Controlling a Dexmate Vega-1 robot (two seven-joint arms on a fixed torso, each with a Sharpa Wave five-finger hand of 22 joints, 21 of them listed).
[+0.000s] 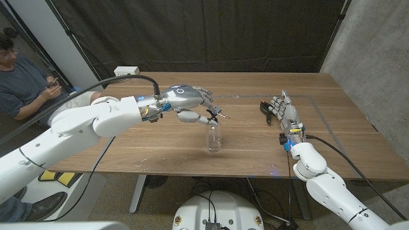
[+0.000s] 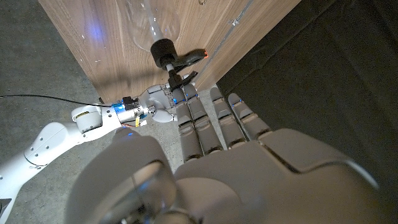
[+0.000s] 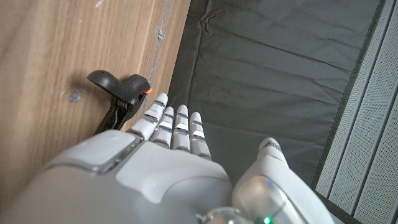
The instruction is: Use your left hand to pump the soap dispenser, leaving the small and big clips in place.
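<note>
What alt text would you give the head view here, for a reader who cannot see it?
The robot's left hand hovers over a clear soap dispenser standing mid-table, fingers near its pump. The right hand hovers edge-down beside a black clip on the wooden table. A seated person is at the far left.

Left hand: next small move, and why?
Probably lower the left hand a little onto the black pump head of the clear plastic soap dispenser. In the head view its fingers sit level with the pump, and contact is unclear, so pressing down comes next.
</note>
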